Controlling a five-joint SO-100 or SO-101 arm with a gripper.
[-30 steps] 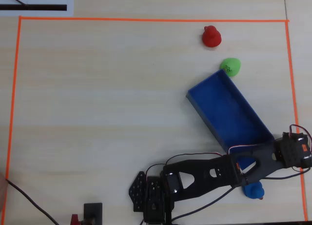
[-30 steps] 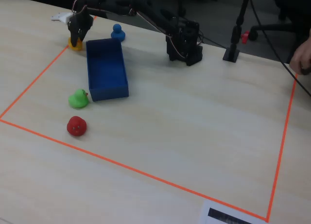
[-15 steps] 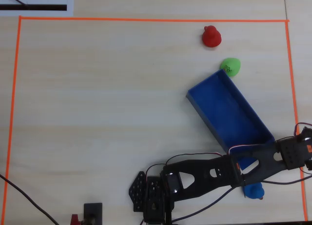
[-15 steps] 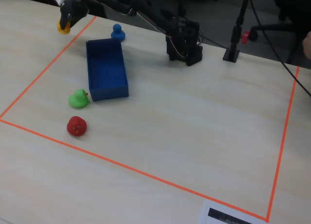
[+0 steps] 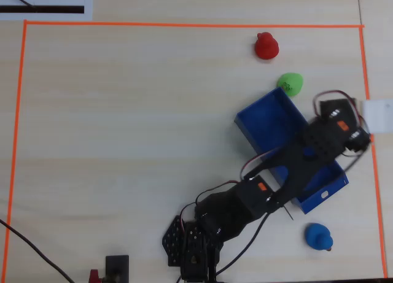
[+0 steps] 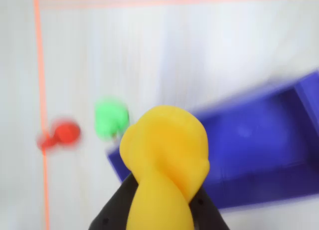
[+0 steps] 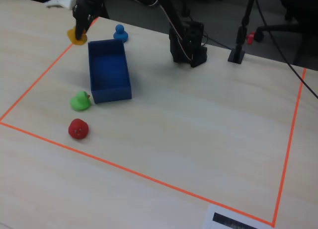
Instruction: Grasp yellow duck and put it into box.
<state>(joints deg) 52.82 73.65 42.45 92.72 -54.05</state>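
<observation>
Filling the middle of the wrist view, the yellow duck (image 6: 167, 160) looked smooth, rounded and bright, its beak out of sight. We held it pinched between our gripper (image 6: 159, 210) fingers (image 6: 112, 212), whose dark tips showed at the bottom on both sides of its body. In the fixed view the duck (image 7: 76, 36) hung in the air under the gripper (image 7: 79, 31), just beyond the far left corner of the box (image 7: 108, 72), clear of the table. The overhead view hid the duck beneath our arm, which lay across the box (image 5: 270, 126). Near the box's other end sat a green duck (image 7: 79, 101) and a red duck (image 7: 78, 129); a blue duck (image 7: 119, 33) stood beside the near end.
</observation>
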